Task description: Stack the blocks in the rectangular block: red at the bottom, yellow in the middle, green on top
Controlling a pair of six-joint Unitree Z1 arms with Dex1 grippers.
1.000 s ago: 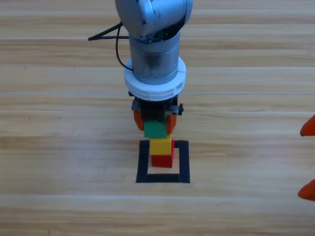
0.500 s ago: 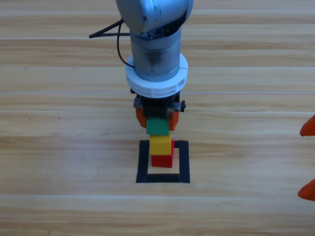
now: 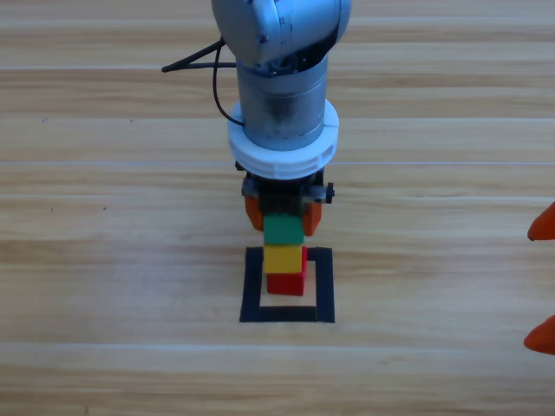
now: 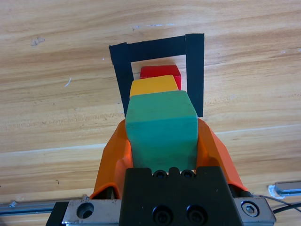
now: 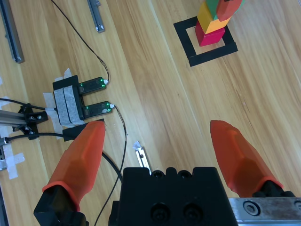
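The red cube stands inside the black tape square. The yellow cube sits on top of it. My left gripper comes straight down over the stack and is shut on the green cube. It holds that cube right over the yellow one; I cannot tell whether the two touch. In the left wrist view the green cube fills the gap between the orange jaws, with yellow, red and the tape beyond it. My right gripper waits open at the right edge.
The right wrist view looks past the right gripper at a black taped sensor unit with thin cables, metal rails and the stack far off.
The left gripper has shifted right and toward the stack with the green cube, which now lines up over the yellow cube. The right gripper has not moved.
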